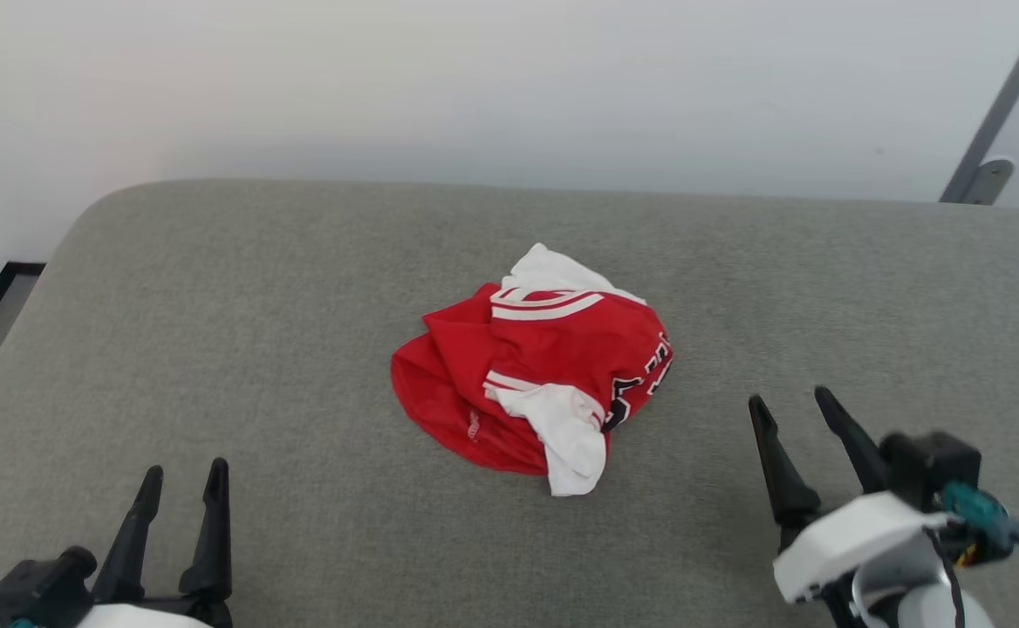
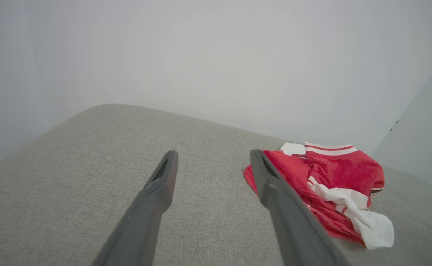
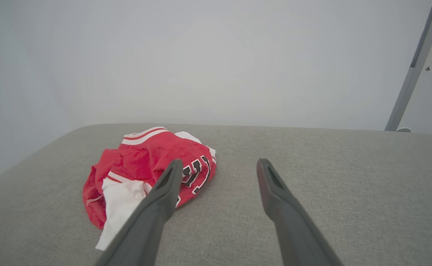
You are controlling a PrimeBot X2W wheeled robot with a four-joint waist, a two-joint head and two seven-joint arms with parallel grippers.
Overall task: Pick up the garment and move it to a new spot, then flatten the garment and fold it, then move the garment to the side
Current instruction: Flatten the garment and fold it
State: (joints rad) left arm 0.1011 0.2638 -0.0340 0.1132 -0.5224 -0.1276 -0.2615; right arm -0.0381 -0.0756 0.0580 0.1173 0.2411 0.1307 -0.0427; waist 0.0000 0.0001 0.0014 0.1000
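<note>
Garment crumpled on grey cushion; left gripper, right gripper spread wide, empty

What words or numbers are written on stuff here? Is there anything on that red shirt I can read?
Dark print with white edges on the red garment: crumpled and partly hidden, so it cannot be read.
Tiny white mark near the garment's hem: too small to read.
Grey cushion and wall: no text.
</note>
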